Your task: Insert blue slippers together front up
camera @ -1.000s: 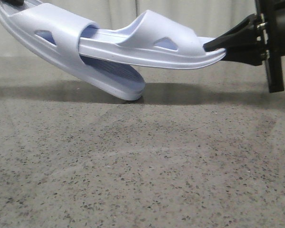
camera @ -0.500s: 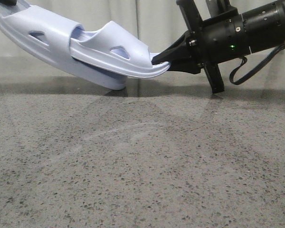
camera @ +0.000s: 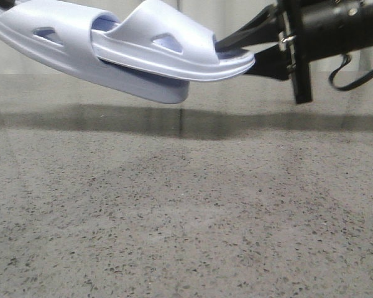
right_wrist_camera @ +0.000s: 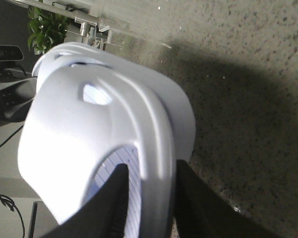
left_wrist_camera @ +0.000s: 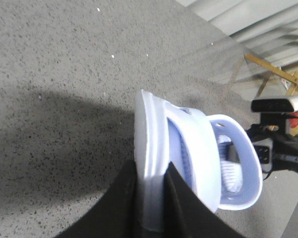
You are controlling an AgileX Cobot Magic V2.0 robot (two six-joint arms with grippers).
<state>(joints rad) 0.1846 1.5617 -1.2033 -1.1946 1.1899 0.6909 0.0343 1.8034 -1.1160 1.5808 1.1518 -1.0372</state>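
Two pale lavender-blue slippers hang nested in the air above the table. The right slipper (camera: 174, 56) has its heel pushed under the strap of the left slipper (camera: 56, 37), whose heel points down to the right. My right gripper (camera: 227, 53) is shut on the right slipper's toe; in the right wrist view its fingers (right_wrist_camera: 116, 198) clamp the sole edge (right_wrist_camera: 159, 163). My left gripper (left_wrist_camera: 150, 198) is shut on the left slipper's toe edge (left_wrist_camera: 151, 134). The other slipper (left_wrist_camera: 238, 173) shows beyond it. In the front view the left gripper is almost out of frame at the top left.
The speckled grey table (camera: 186, 217) lies below, with the slippers' shadow (camera: 193, 121) on it. A pale curtain hangs behind. A webcam on a stand (left_wrist_camera: 278, 105) and a potted plant (right_wrist_camera: 47, 27) stand off the table.
The nested slippers have lifted off the table; the lower heel no longer touches it. The pair and the right arm have shifted right and a little up.
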